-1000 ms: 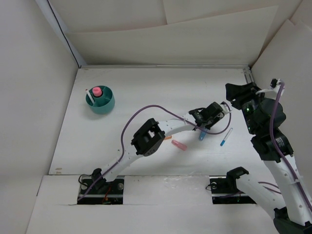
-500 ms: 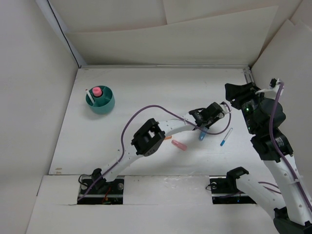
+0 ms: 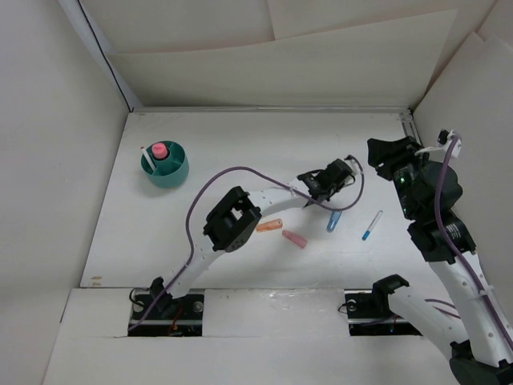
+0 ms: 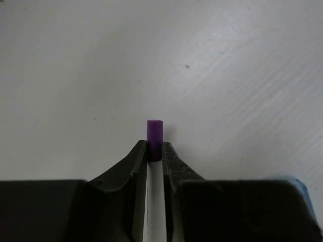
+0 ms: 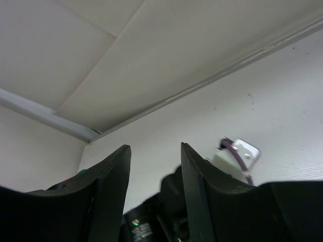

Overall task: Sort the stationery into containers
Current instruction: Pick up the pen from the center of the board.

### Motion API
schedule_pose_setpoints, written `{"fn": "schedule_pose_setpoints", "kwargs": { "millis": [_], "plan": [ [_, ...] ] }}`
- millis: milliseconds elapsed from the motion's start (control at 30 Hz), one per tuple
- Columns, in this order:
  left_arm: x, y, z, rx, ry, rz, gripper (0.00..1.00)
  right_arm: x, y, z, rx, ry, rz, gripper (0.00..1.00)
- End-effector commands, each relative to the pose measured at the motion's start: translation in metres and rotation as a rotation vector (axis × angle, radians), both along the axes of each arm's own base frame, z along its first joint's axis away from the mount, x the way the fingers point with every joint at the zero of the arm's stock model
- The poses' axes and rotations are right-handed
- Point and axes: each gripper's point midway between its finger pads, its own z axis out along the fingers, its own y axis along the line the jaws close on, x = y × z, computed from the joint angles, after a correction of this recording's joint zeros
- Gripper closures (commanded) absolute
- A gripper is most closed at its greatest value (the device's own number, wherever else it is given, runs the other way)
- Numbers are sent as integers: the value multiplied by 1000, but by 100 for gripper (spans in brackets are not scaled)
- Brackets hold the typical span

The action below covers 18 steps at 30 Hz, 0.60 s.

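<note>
My left gripper (image 3: 343, 171) is shut on a thin pen with a purple tip (image 4: 154, 132), which sticks out past the fingertips (image 4: 141, 152) above the white table. The teal cup (image 3: 178, 175) stands at the far left and holds a pink piece (image 3: 159, 150) and a white pen (image 3: 144, 152). An orange piece (image 3: 268, 226), a pink piece (image 3: 294, 239), a light-blue piece (image 3: 333, 221) and a thin blue pen (image 3: 371, 225) lie on the table below the left gripper. My right gripper (image 5: 154, 151) is open, empty and raised at the right (image 3: 388, 157).
White walls enclose the table on the left, back and right. The left arm's purple cable (image 3: 232, 172) loops over the middle of the table. The left wrist's camera housing (image 5: 237, 151) shows beyond the right gripper. A corner of the light-blue piece (image 4: 299, 184) shows in the left wrist view.
My left gripper has moved back and to the left with the purple-tipped pen, uncovering the light-blue and orange pieces. The right arm has shifted slightly.
</note>
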Motion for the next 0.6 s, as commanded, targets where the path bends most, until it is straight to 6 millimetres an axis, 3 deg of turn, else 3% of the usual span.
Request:
{"fn": "schedule_pose_setpoints", "kwargs": {
  "millis": [0, 33, 67, 133, 167, 233, 267, 333, 367, 400, 433, 500, 533, 567],
  "plan": [
    [43, 26, 117, -224, -110, 138, 100, -2, -9, 21, 13, -78, -41, 50],
    [45, 31, 123, -245, -100, 150, 100, -1, -9, 17, 10, -69, -41, 50],
    [55, 41, 146, -293, -120, 179, 100, 0, -10, 17, 10, -69, -50, 50],
    [61, 54, 157, -340, -106, 231, 100, -2, -13, 15, 11, -69, -61, 50],
    [72, 68, 175, -378, -118, 268, 100, -4, -13, 17, 25, -77, -60, 50],
    [81, 87, 182, -431, -96, 337, 100, -5, -15, 17, 47, -88, -72, 50],
    [84, 98, 201, -478, -102, 368, 100, -5, -15, 12, 59, -87, -71, 49],
    [96, 133, 202, -511, -70, 441, 100, -2, -10, 8, 74, -98, -53, 49],
    [99, 144, 209, -564, -58, 488, 100, 0, -6, -1, 85, -83, -39, 49],
    [104, 171, 235, -623, -85, 533, 100, 7, -1, -11, 86, -60, -27, 49],
    [104, 189, 228, -631, -80, 577, 100, 12, 6, -14, 86, -63, 2, 49],
    [106, 221, 240, -679, -109, 662, 100, 23, 14, -36, 65, -8, 22, 49],
    [107, 250, 264, -755, -141, 728, 100, 35, 21, -43, 69, 12, 33, 49],
    [105, 267, 259, -765, -137, 776, 100, 40, 29, -55, 59, 41, 67, 49]
  ]
}}
